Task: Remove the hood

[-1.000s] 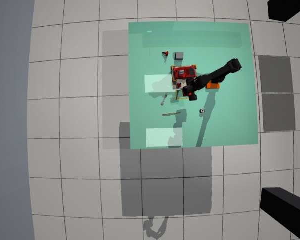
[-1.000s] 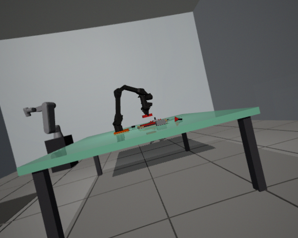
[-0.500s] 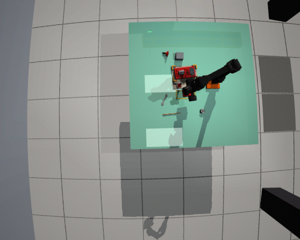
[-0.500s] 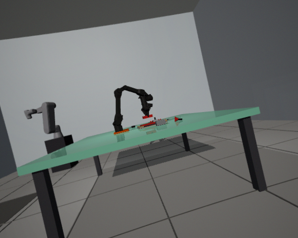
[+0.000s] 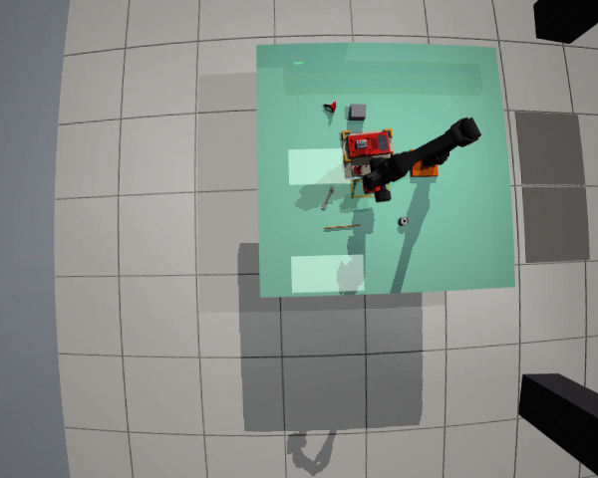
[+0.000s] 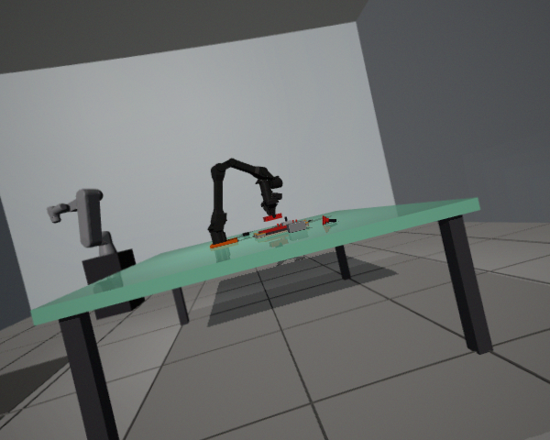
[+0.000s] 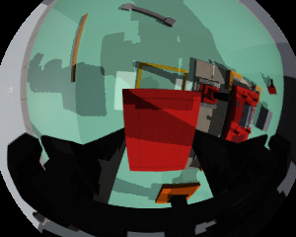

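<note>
My gripper (image 6: 273, 214) (image 7: 159, 131) is shut on the hood (image 5: 370, 189) (image 6: 271, 217) (image 7: 158, 106), a flat red panel with one finger at each side. The hood is off the toy car and hangs above the table. The toy car (image 5: 369, 146) (image 7: 241, 111) has a red rear body and a bare beige front part with small red and grey pieces. The marked area, a yellow outline (image 5: 352, 190) (image 7: 163, 67), lies beside the car's front. The held hood and the arm hide part of it.
A wrench (image 5: 327, 198) (image 7: 150, 16) and a thin stick (image 5: 341, 226) (image 7: 79, 46) lie near the outline. A small ring (image 5: 403, 221), a grey block (image 5: 357, 112), a red-and-black piece (image 5: 331, 107) and an orange plate (image 5: 424, 170) (image 7: 170, 193) are also on the table.
</note>
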`<act>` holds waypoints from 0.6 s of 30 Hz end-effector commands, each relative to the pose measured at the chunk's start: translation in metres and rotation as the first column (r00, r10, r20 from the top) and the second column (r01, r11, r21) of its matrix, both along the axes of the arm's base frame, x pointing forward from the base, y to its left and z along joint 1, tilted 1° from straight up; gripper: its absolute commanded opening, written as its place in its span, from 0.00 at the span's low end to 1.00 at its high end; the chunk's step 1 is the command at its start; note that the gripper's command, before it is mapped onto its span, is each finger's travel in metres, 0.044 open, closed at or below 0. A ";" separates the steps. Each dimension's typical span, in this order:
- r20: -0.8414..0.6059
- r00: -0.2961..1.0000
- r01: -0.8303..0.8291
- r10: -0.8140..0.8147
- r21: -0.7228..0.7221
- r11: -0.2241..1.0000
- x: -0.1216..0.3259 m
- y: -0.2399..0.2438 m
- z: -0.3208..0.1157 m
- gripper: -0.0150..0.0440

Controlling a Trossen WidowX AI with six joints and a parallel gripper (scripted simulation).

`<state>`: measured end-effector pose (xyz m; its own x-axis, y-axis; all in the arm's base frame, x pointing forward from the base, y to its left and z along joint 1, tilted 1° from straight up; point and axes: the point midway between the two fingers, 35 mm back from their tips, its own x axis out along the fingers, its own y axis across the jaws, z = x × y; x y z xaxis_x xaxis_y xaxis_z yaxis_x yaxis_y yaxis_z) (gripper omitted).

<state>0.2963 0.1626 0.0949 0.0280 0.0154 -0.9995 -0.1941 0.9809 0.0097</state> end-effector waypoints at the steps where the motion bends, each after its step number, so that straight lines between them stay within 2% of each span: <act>1: -0.006 1.000 0.003 -0.003 -0.007 1.000 -0.001 -0.001 -0.005 0.25; 18: -0.006 1.000 0.003 -0.003 -0.007 1.000 -0.002 -0.001 -0.016 0.25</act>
<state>0.2961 0.1625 0.0827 0.0280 0.0154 -0.9995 -0.1941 0.9809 0.0097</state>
